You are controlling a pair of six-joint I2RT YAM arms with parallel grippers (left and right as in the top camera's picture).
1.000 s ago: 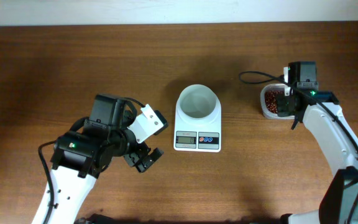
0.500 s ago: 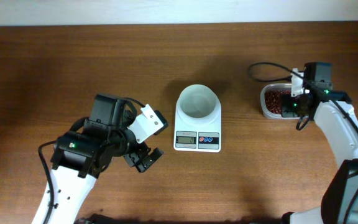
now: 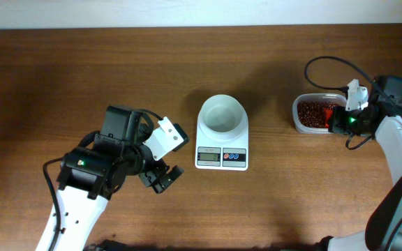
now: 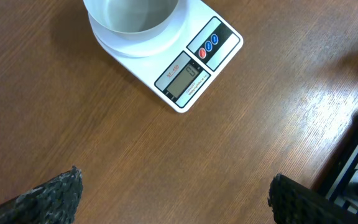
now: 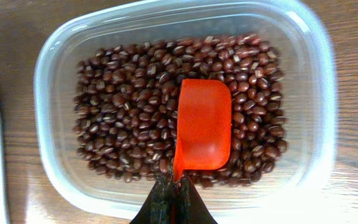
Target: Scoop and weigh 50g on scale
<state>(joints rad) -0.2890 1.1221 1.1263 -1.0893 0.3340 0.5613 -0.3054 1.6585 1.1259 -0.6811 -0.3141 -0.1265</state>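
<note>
right hand (image 5: 171, 199) is clamped on the orange scoop (image 5: 202, 124), which lies on the beans (image 5: 123, 106) in the clear tub (image 5: 53, 74); left hand (image 4: 176, 199) is spread wide near the scale (image 4: 194, 65), whose print is too small to read.

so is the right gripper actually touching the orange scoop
Touching. The right wrist view shows the right gripper pinched shut on the handle of the orange scoop, whose bowl sits over the beans in the tub.

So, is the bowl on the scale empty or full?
Empty: the bowl shows only bare white inside; the beans lie in the tub.
</note>
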